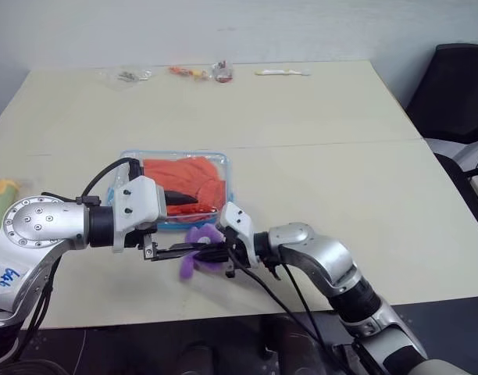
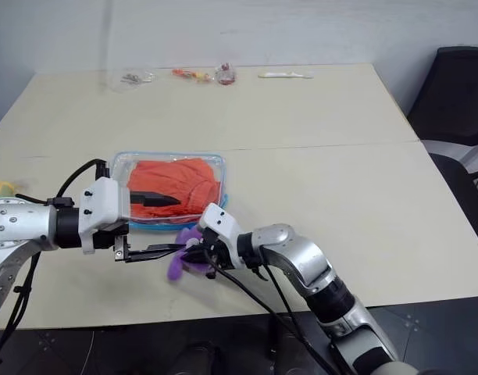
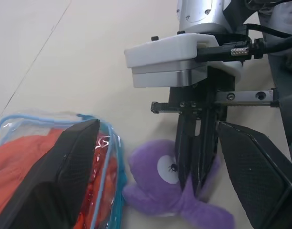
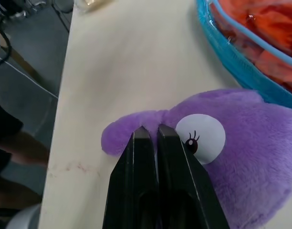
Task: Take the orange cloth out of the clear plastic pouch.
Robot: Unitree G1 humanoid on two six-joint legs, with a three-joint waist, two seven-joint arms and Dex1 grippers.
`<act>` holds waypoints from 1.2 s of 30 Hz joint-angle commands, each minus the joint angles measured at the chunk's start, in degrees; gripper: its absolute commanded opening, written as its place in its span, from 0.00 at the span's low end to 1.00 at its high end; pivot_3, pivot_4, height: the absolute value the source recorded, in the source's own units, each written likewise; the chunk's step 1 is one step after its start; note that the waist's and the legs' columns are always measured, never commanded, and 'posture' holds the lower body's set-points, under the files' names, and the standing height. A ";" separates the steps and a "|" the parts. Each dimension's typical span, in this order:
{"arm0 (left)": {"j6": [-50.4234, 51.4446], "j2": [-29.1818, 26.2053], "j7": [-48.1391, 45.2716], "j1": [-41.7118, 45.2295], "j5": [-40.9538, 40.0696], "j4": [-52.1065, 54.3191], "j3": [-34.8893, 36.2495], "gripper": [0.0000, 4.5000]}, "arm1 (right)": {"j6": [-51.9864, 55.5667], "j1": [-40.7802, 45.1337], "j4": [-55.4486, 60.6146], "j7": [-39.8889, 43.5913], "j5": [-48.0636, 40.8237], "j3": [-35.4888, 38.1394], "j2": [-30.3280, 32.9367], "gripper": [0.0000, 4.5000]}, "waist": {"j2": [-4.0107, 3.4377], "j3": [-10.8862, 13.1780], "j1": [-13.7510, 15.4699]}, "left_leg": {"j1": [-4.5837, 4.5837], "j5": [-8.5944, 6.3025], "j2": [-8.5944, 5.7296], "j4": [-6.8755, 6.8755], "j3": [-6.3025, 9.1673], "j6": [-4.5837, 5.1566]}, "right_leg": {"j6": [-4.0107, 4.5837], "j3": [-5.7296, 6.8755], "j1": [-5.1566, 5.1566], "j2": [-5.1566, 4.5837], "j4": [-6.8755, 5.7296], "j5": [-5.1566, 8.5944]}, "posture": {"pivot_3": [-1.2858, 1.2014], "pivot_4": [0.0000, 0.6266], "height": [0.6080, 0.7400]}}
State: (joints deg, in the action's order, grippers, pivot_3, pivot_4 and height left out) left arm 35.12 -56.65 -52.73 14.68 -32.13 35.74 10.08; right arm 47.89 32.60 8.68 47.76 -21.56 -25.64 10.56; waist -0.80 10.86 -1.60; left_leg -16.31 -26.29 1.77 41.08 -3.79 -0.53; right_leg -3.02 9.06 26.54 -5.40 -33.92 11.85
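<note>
The orange cloth point(image 1: 184, 180) lies inside the clear plastic pouch point(image 1: 222, 166). Just beside the pouch's near edge, the right gripper point(image 4: 151, 132) rests pinched together on a bit of the purple plush toy point(image 4: 232, 148), perhaps nudging it aside, while the left gripper point(image 2: 157, 225), spread wide, hovers over that edge

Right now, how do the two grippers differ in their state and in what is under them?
The left gripper is open, one finger over the pouch with the orange cloth inside; the right gripper is shut. The left holds nothing; the right's tips hold a bit of the purple plush. Both hang low over the table, near each other.
</note>
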 commanded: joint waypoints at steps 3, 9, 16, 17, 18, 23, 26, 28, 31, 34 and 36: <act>-0.85 -1.00 0.19 -0.51 0.78 1.00 1.62 0.92 | -3.50 0.88 -3.51 0.08 2.89 -2.84 -0.12 0.01 | 0.00 0.00 -0.04 | 0.01 0.00 0.00 -0.02 0.01 0.00 | 0.00 0.01 0.00 0.01 0.00 0.00 | 0.52 0.24 1.00; -2.20 -1.85 -0.63 -4.35 2.65 0.85 2.59 0.92 | 1.21 0.45 0.99 3.38 -1.64 0.11 3.59 0.30 | -0.01 0.00 0.04 | 0.01 0.00 0.01 -0.02 0.01 0.00 | 0.00 0.01 0.00 0.00 0.01 0.00 | 0.52 0.24 1.00; -2.60 -1.43 -1.58 -11.09 3.00 0.87 5.45 0.92 | 6.93 2.00 9.44 5.29 -7.63 5.60 10.17 0.62 | -0.01 0.01 0.07 | -0.03 0.00 0.01 -0.03 0.05 0.00 | 0.00 0.02 0.00 -0.01 0.05 0.00 | 0.52 0.24 1.00; -2.56 -1.30 -1.61 -11.80 2.85 1.02 5.84 0.92 | 7.66 2.21 10.10 5.24 -8.34 6.11 10.55 0.62 | -0.01 0.01 0.07 | -0.02 0.00 0.01 -0.03 0.05 0.01 | 0.00 0.02 0.00 -0.02 0.05 0.00 | 0.52 0.24 1.00; -2.59 -1.24 -1.63 -12.25 2.76 1.12 6.09 0.92 | 8.18 2.34 10.51 5.13 -8.83 6.41 10.77 0.62 | -0.01 0.01 0.06 | -0.02 -0.01 0.01 -0.03 0.04 0.01 | 0.00 0.00 0.00 -0.02 0.05 0.00 | 0.52 0.24 1.00; -0.65 0.95 1.22 -18.04 2.28 3.84 7.75 0.92 | 9.32 4.13 13.26 4.11 -10.90 10.41 12.84 0.62 | -0.04 0.02 0.06 | -0.04 -0.01 0.03 -0.08 0.04 0.01 | 0.00 0.01 0.05 -0.02 0.07 0.00 | 0.52 0.24 1.00; 4.87 3.00 4.89 -20.13 -1.26 6.58 9.96 0.92 | -3.51 5.52 10.90 3.35 -2.82 8.93 14.80 0.62 | -0.03 0.03 0.07 | -0.06 -0.02 0.02 -0.08 0.04 0.02 | 0.00 0.00 0.05 -0.03 0.08 0.00 | 0.52 0.24 1.00; 11.58 4.77 9.70 -21.61 -3.81 9.24 11.54 0.92 | -19.16 6.91 5.83 3.71 6.54 5.65 16.63 0.62 | -0.03 0.02 0.08 | -0.05 -0.02 -0.01 -0.08 0.04 0.03 | -0.01 -0.03 0.05 -0.06 0.08 0.00 | 0.52 0.24 1.00; 25.43 11.65 21.96 -20.87 -11.63 12.16 15.48 0.92 | -41.18 8.94 -3.74 6.07 15.78 1.97 17.31 0.62 | -0.03 0.02 0.00 | 0.02 -0.02 -0.02 -0.11 0.02 0.03 | -0.01 -0.07 0.01 -0.06 0.08 -0.01 | 0.52 0.24 1.00; 35.50 18.61 31.91 -20.15 -20.24 15.11 18.35 0.92 | -54.80 11.00 -12.74 6.10 20.77 0.45 15.75 0.62 | 0.01 0.01 -0.08 | 0.03 -0.02 0.01 -0.07 0.02 0.02 | -0.01 -0.06 0.00 -0.06 0.06 -0.01 | 0.52 0.24 1.00; 40.38 22.09 37.66 -20.27 -23.59 16.76 19.82 0.92 | -62.00 12.19 -18.17 5.87 23.81 -0.45 14.99 0.62 | 0.01 0.01 -0.13 | 0.02 -0.01 0.02 -0.02 0.03 0.02 | -0.01 -0.08 0.00 -0.10 0.04 -0.01 | 0.52 0.24 1.00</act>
State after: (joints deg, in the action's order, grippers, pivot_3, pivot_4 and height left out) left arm 71.77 -35.77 -19.69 -5.50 -51.96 49.48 27.49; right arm -6.94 43.24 -7.23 53.90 -0.14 -25.95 25.89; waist -0.79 10.87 -1.73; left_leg -16.28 -26.30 1.78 41.06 -3.76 -0.51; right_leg -3.04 8.96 26.54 -5.53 -33.89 11.84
